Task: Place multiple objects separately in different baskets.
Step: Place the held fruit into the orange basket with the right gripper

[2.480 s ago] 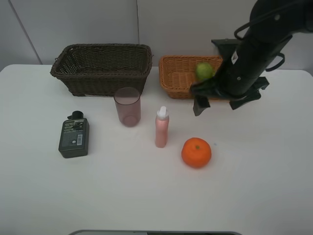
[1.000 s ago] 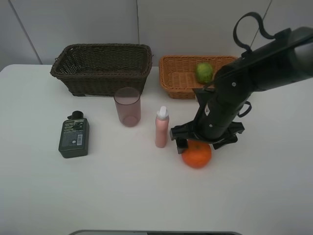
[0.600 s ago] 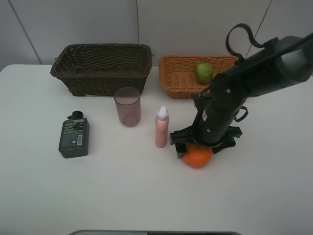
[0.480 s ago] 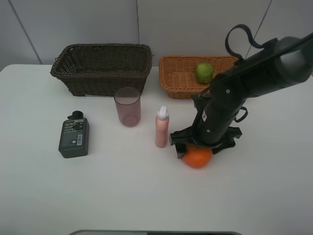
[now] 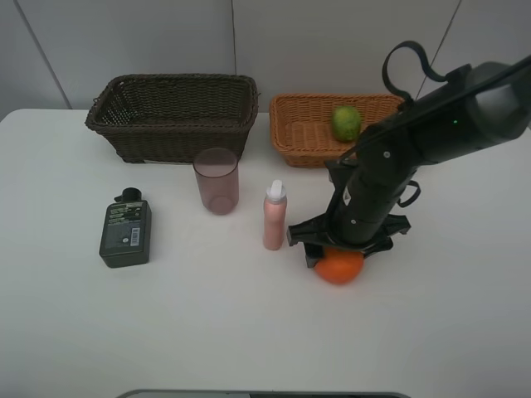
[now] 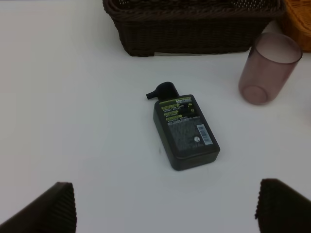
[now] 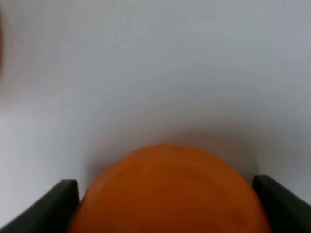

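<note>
**A:** What sits nearest on the white surface (image 5: 207,332)?

**B:** The left end effector (image 6: 172,208) hangs over the near-left part. Its jaws are spread wide and hold nothing. The dark green flask (image 6: 184,131) lies flat just beyond it, cap pointing away toward the baskets.

**A:** And the orange?

**B:** The orange (image 5: 340,268) rests on the surface at near right, directly under the right end effector (image 5: 340,251). In the right wrist view the fruit fills the gap, with both jaws set against its flanks (I read that as a grip, with the lift not yet made). The fruit is round, so no long axis matters. The right arm is by far the nearer one.

**A:** What stands behind it?

**B:** Just to the left of the orange, the slim pink bottle (image 5: 275,217) stands upright, near the right arm but apart from it. Farther back and left, the translucent pink cup (image 5: 216,181) stands upright, just in front of the dark basket.

**A:** And the baskets?

**B:** The light tan basket (image 5: 299,137) lies straight beyond the orange at the far edge. It holds one green lime-like fruit (image 5: 348,123). The dark brown basket (image 5: 166,133) stands to its left and is deeper. Nothing shows inside it, though its near wall hides part of the floor. My guess is that the coming move means lifting clear of the bottle and carrying the orange straight back.
</note>
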Controlling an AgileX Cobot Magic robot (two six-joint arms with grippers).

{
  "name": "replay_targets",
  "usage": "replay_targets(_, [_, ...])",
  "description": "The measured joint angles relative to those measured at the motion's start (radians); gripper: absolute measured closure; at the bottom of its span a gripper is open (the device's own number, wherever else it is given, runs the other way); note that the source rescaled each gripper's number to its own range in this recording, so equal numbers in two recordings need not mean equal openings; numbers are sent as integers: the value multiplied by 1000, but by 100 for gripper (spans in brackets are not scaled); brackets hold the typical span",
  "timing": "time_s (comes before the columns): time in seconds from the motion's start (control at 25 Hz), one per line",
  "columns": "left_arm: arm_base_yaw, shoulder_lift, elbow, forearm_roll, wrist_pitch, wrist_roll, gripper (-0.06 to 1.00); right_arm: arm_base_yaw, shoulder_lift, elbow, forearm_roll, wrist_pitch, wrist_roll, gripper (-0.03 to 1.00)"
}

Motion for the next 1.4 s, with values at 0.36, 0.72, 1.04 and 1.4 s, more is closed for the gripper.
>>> replay_targets(0.36, [0, 0, 0, 0, 0, 0, -1, 0, 0, 0, 0, 0, 0, 32])
replay_targets(0.72, [0, 0, 0, 0, 0, 0, -1, 0, -13, -6, -4, 35, -15, 32])
replay_targets(1.04, [0, 0, 0, 0, 0, 0, -1, -35, -82, -195, -5, 307, -129, 32])
replay_targets(1.4, [0, 0, 0, 0, 0, 0, -1, -181, -70, -471, -16, 456, -214, 32])
